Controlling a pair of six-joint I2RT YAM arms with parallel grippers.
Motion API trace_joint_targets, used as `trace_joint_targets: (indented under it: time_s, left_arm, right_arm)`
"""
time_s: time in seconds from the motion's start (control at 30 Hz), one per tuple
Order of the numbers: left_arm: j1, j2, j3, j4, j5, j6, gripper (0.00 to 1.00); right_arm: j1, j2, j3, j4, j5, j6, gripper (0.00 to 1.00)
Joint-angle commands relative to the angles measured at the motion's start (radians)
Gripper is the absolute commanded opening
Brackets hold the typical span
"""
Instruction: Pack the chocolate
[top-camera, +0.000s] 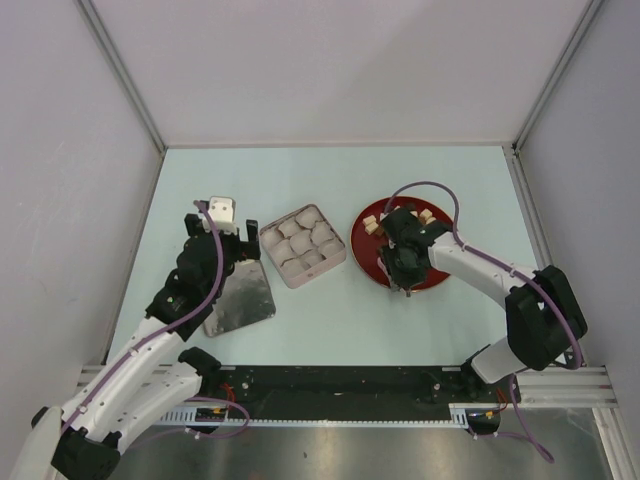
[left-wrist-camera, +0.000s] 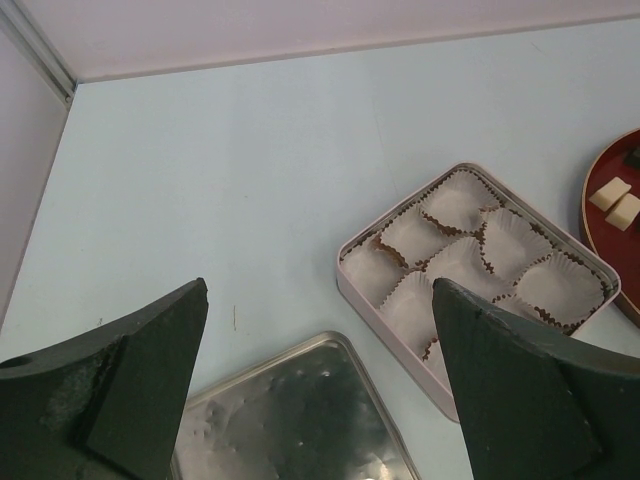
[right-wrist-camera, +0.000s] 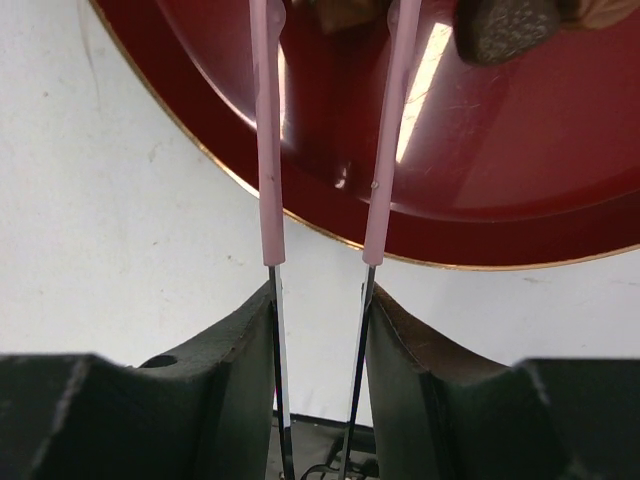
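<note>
The chocolate (top-camera: 376, 228) lies as small cream and brown chunks on the red plate (top-camera: 440, 276). My right gripper (top-camera: 404, 268) hovers over the plate's near rim, shut on pink-tipped tongs (right-wrist-camera: 268, 150). In the right wrist view the gripper (right-wrist-camera: 320, 300) holds both tong arms out over the plate (right-wrist-camera: 500, 180), toward brown chunks (right-wrist-camera: 505, 25). The tong tips run out of frame. My left gripper (top-camera: 236, 248) is open and empty, left of the square tin (top-camera: 303, 246). In the left wrist view it (left-wrist-camera: 320, 330) is above the lid (left-wrist-camera: 300, 420), with two cream chunks (left-wrist-camera: 615, 200) far right.
The pink square tin (left-wrist-camera: 390, 300) holds several white paper cups (left-wrist-camera: 460, 205); the ones in view hold no chocolate. Its silver lid (top-camera: 240, 300) lies flat on the table left of it. Grey walls enclose the table on three sides. A black rail runs along the near edge.
</note>
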Motion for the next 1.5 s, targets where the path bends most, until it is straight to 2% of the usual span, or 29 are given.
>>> trace_joint_targets:
  time_s: [0.0, 0.23, 0.43, 0.53, 0.87, 1.23, 1.47]
  left_arm:
    - [0.006, -0.017, -0.006, 0.027, -0.012, 0.022, 0.99]
    - [0.006, -0.023, -0.006, 0.029, -0.019, 0.024, 0.98]
    - [0.006, -0.022, -0.007, 0.029, -0.019, 0.024, 0.99]
    - [0.006, -0.023, -0.007, 0.029, -0.020, 0.022, 0.98]
    - [0.006, -0.037, -0.012, 0.032, -0.034, 0.016, 0.98]
    - [0.006, -0.089, -0.012, -0.008, -0.072, -0.040, 1.00]
    - [0.006, -0.126, -0.032, -0.017, -0.094, -0.038, 1.00]
  right_arm:
    - [0.016, 0.019, 0.055, 0.004, 0.074, 0.020, 0.41]
    - [0.036, 0.040, 0.072, 0.008, 0.072, -0.004, 0.33]
    - [0.053, 0.028, 0.111, -0.010, 0.078, -0.021, 0.10]
    - [0.056, 0.016, 0.137, -0.018, 0.086, -0.033, 0.06]
    - [0.093, 0.053, 0.362, -0.044, 0.103, -0.121, 0.03]
    - [0.142, 0.331, 0.698, -0.007, 0.051, -0.213, 0.03]
    - [0.158, 0.479, 0.813, 0.020, 0.008, -0.208, 0.03]
